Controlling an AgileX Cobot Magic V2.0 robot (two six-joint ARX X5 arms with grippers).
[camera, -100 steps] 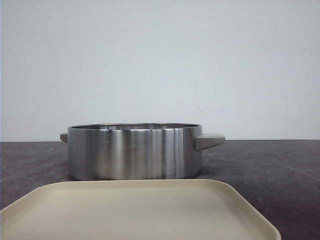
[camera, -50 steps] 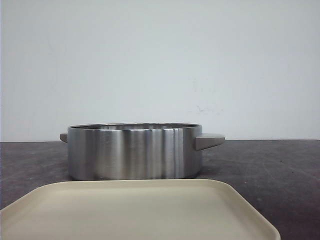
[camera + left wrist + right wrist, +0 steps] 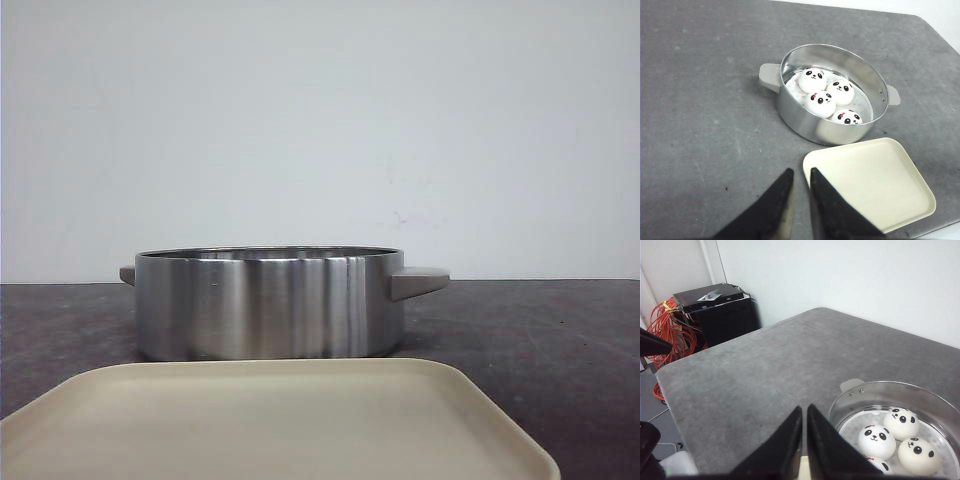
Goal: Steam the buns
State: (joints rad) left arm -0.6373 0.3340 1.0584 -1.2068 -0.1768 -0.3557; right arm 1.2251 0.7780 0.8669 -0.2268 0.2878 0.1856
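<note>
Evidently nothing has shifted over the last second — all four buns [image 3: 830,97] sit inside the steel pot [image 3: 810,122], tray [image 3: 875,185] bare, my left end effector [image 3: 799,181] and right end effector [image 3: 804,419] both narrowed, empty — loading looks complete.

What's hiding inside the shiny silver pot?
Four panda-faced buns sit inside the pot, close together on its pale floor. The front view shows only the pot's wall, so the buns are hidden there. What lies under them is the pot's pale floor.
</note>
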